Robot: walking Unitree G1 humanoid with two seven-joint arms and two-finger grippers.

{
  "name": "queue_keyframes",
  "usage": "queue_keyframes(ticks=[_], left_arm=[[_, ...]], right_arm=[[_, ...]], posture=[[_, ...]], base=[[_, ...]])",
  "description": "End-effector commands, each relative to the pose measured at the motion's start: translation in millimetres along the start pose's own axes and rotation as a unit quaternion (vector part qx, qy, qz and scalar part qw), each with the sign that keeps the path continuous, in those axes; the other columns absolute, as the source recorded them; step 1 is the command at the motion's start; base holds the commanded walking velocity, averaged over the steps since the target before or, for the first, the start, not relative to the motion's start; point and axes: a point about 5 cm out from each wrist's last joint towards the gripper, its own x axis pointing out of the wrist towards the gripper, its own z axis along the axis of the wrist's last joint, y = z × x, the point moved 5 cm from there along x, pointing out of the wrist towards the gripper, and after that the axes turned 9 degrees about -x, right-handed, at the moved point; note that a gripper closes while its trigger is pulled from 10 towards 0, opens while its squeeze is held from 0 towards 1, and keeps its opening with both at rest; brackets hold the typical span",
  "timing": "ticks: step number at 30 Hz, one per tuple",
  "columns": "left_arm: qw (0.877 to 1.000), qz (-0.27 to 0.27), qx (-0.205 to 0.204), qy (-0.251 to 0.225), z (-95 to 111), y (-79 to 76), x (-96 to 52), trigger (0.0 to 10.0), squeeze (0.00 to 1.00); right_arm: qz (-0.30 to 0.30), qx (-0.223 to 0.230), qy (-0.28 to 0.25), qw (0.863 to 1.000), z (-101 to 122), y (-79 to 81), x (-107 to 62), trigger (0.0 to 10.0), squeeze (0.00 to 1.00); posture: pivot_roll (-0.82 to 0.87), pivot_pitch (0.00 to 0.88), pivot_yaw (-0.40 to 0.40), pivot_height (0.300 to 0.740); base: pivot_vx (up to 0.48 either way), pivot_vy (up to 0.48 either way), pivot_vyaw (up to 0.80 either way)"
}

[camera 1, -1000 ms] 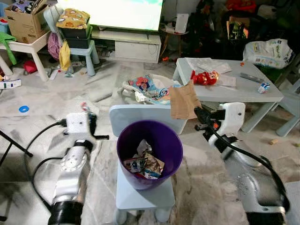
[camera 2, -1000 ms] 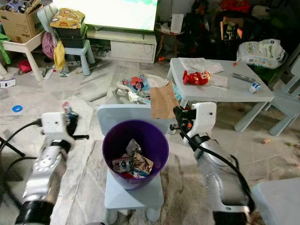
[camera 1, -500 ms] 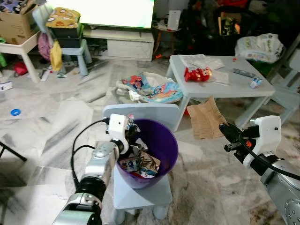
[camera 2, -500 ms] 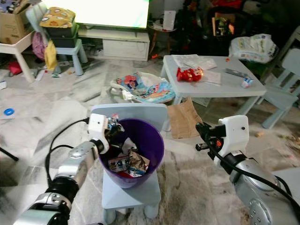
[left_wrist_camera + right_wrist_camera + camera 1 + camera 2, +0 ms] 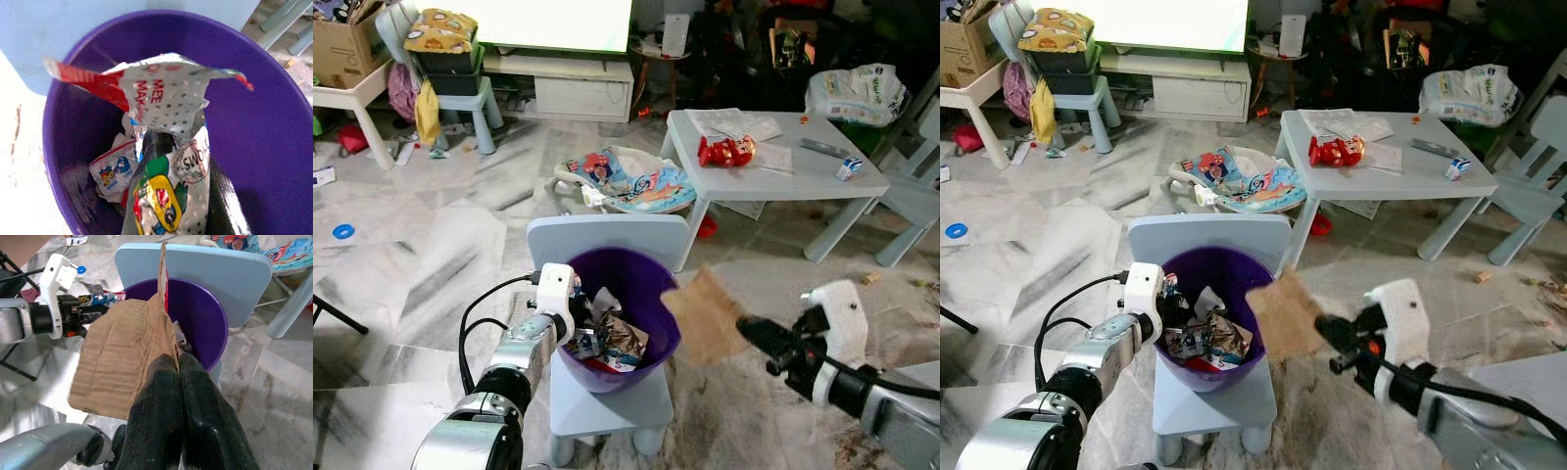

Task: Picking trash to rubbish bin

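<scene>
Left eye view has the purple bin sitting on the pale blue child's chair, already holding a heap of wrappers, and both arms are closing on it now. Big change on the robot's right: a second ago the right gripper held its brown cardboard piece up behind the bin, half a second ago it was swung out wide to the side, and now the cardboard has come back in low, blurred with motion, its edge right at the bin's rim. Right wrist view confirms the hold, both black fingers pinched tight together on the cardboard, the sheet hanging between camera and bin mouth. So my read is that this piece still has to come over the bin's mouth before release, and it is broad and may catch on the rim.

Over on the left, the left gripper has travelled from well outside the bin to the rim and now dips inside. Left wrist view looks straight down at a crumpled red and white noodle wrapper above the pile; whether those fingers grip it or have let go, I cannot tell
</scene>
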Motion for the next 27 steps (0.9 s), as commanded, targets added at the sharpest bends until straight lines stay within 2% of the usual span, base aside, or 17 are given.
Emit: queue_keyframes(ticks=[1,4,5,6,13,17,23,27], left_arm=[[1.000,-0.013,0.005,0.007,0.3,-8.8,2.8,10.0,0.00],[1.000,-0.026,0.003,0.012,-2.2,-12.8,3.3,10.0,0.00],[0.999,-0.031,0.000,0.013,-3.1,-14.9,3.6,10.0,0.31],[0.999,-0.040,-0.010,0.021,-7.3,-18.5,4.1,10.0,1.00],[0.998,-0.035,-0.007,0.046,-17.8,-17.1,3.8,10.0,1.00],[0.998,-0.030,-0.024,0.054,-22.6,-15.8,3.3,10.0,1.00],[0.998,-0.025,-0.026,0.054,-21.1,-15.2,3.7,10.0,1.00],[0.999,-0.007,-0.018,0.029,-10.2,-10.0,4.4,10.0,1.00]], right_arm=[[0.002,-0.010,0.005,1.000,2.0,-0.3,-2.9,0.0,0.00],[-0.005,-0.009,0.005,1.000,3.3,-3.4,-0.4,0.0,0.00],[-0.006,-0.010,0.003,1.000,4.8,-3.9,0.2,0.0,0.00],[-0.006,-0.011,0.002,1.000,7.2,-4.1,0.6,0.0,0.00],[-0.020,-0.016,-0.003,1.000,11.4,-8.6,-2.3,0.0,0.00],[-0.021,-0.016,-0.002,1.000,10.4,-8.3,-2.4,0.0,0.00],[-0.014,-0.021,-0.005,1.000,13.2,-6.9,3.4,0.0,0.00],[-0.025,-0.030,-0.024,0.999,21.3,-11.0,8.6,0.0,0.00]], posture=[[-0.15,0.122,-0.145,0.740],[-0.15,0.119,-0.144,0.740],[-0.16,0.118,-0.143,0.740],[-0.16,0.115,-0.141,0.740],[-0.19,0.116,-0.138,0.740],[-0.19,0.113,-0.140,0.740],[-0.18,0.101,-0.143,0.740],[-0.17,0.095,-0.143,0.740]], base=[[0.000,0.000,0.00],[0.000,0.000,0.00],[0.000,0.000,0.00],[0.000,0.000,0.00],[0.000,0.000,0.00],[0.000,0.000,0.00],[0.000,0.000,0.00],[0.000,0.000,0.00]])
